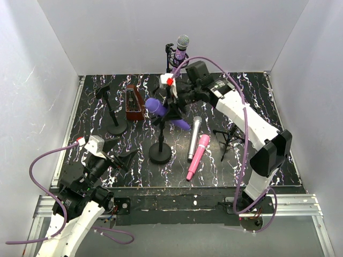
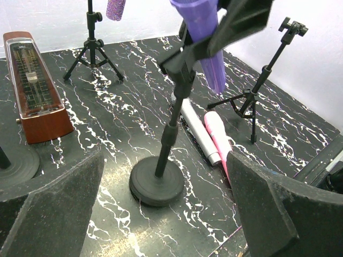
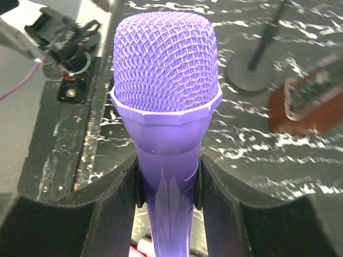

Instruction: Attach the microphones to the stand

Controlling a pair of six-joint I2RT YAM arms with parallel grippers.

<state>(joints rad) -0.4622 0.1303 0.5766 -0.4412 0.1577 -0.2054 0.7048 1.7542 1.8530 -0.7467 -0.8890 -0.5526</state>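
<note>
While the clip is not surely shut round the handle, a slip is the hazard.

Seen from above, the right gripper (image 3: 167, 184) is clamped on the neck of the violet microphone (image 1: 155, 106), both pads against the handle just below the mesh head. It holds the microphone tilted at the top of the round-base stand (image 1: 160, 152), head toward 10 o'clock and tail toward 4. Whether the handle is seated in the clip I cannot tell. If not, letting go would likely drop it toward the silver microphone (image 1: 193, 138) and pink microphone (image 1: 197, 156), which lie flat at 3 o'clock of the base. A hard sideways push could tip the stand. The left gripper (image 1: 119, 152) waits at 9 o'clock, jaws wide and empty. The glittery purple microphone (image 1: 181, 49) sits on its stand at 12 o'clock.
</note>
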